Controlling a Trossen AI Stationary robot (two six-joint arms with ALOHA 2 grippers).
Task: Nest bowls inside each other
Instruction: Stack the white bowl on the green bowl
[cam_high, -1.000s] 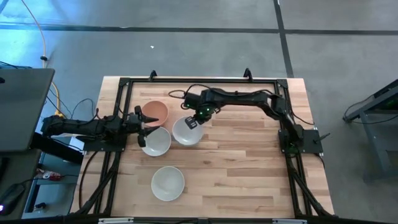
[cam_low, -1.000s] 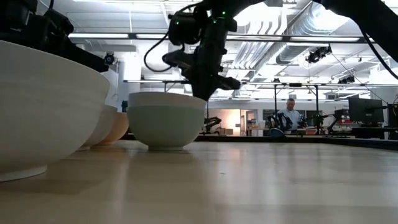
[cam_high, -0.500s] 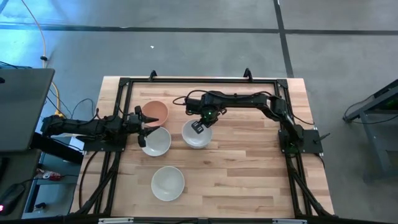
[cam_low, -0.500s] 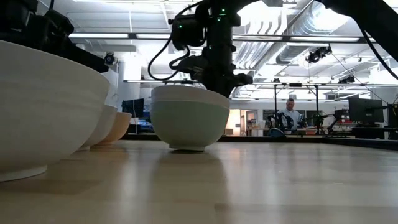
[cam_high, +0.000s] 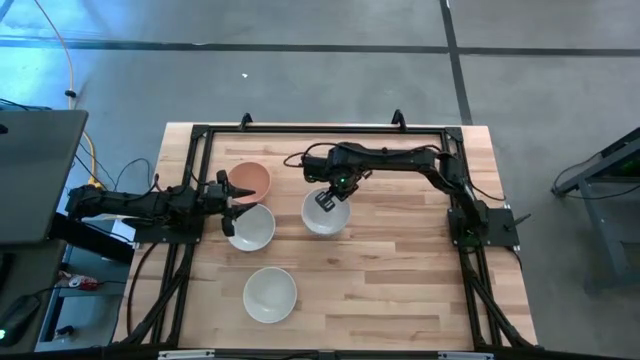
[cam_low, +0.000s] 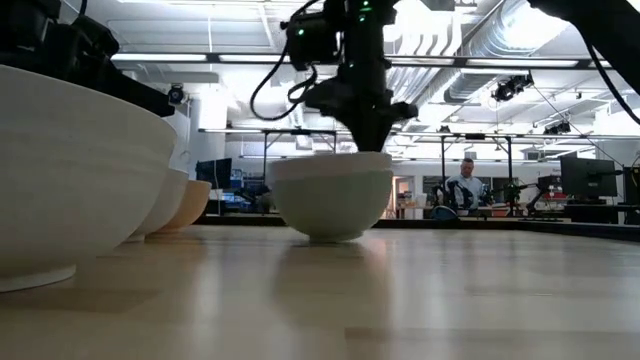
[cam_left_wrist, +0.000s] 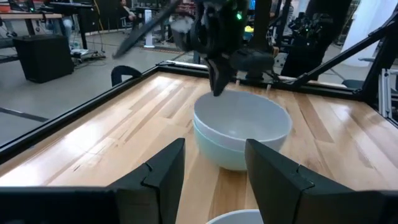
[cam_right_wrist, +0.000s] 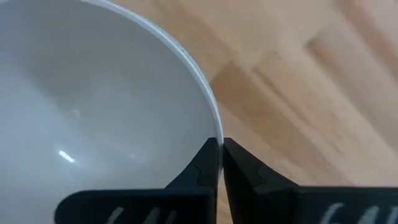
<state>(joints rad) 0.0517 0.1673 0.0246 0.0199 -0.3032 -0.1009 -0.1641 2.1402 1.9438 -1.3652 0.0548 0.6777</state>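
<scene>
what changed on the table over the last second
The right gripper, pinching the rim of the nested white-over-mint bowl pair, dragged it along the table away from the left arm. The left gripper, salmon bowl and the other two white bowls stayed put.

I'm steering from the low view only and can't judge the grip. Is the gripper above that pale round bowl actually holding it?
Observer: Yes. The right gripper is shut on the rim of the smooth white round bowl, with the rim pinched between its two tips.
Operator: Is it a single bowl?
Observer: No. The left wrist view shows it nested inside a mint green round bowl.
Operator: Where's the other arm?
Observer: The left gripper hangs open at the left of the wooden table, between a salmon-orange round bowl and another white bowl.
</scene>
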